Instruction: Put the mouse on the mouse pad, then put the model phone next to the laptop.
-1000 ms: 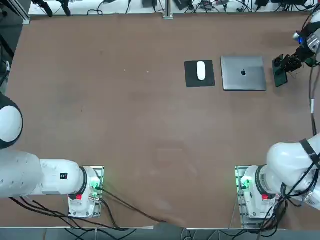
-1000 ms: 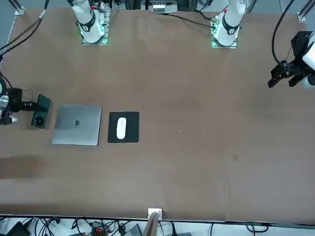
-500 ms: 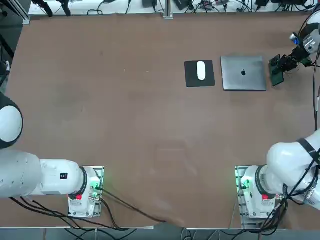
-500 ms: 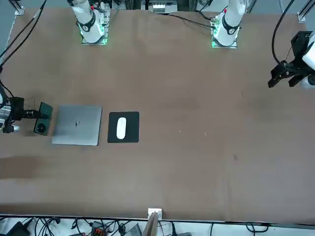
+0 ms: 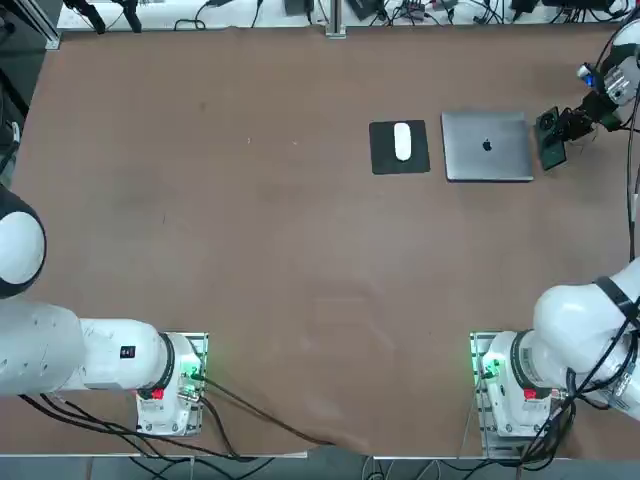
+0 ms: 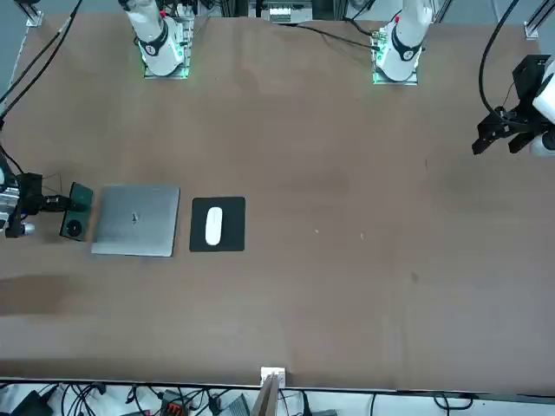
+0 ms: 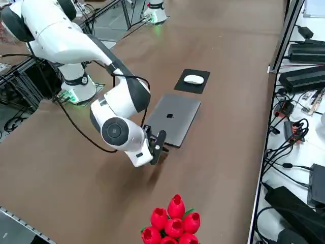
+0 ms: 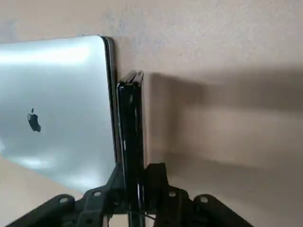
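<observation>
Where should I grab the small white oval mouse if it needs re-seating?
From above, pinch the small white oval mouse across its narrow width at mid-length; its long axis runs away from the robot and the flat black mouse pad leaves both flanks free. The right end effector sits beside the silver-grey laptop, shut on the slim dark model phone.

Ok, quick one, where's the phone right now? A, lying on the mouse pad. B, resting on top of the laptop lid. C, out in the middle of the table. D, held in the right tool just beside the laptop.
D: the phone is clamped on edge in the right tool, close beside the laptop, while the pad carries only the mouse.
</observation>
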Robot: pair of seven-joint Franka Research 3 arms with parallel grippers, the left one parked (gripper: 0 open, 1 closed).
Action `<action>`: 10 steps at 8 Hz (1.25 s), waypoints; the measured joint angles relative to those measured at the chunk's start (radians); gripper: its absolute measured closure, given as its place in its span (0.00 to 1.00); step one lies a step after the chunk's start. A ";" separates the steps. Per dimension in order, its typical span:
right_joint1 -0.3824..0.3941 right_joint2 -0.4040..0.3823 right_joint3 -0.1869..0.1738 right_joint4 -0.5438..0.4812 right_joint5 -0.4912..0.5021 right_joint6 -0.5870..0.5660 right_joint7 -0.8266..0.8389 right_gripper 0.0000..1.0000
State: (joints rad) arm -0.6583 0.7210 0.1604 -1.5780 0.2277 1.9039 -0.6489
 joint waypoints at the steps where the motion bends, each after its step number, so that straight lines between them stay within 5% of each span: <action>1: 0.000 0.009 0.000 0.000 0.000 0.000 -0.011 0.82; 2: 0.000 0.018 0.000 0.002 0.000 0.000 -0.025 0.73; 6: -0.002 0.015 -0.002 0.079 -0.079 -0.003 -0.035 0.02; 8: -0.015 -0.046 -0.010 0.145 -0.213 -0.011 -0.035 0.00; 10: -0.012 -0.177 -0.002 0.171 -0.246 -0.138 0.004 0.00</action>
State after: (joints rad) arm -0.6704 0.5443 0.1584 -1.4070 -0.0181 1.7663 -0.6453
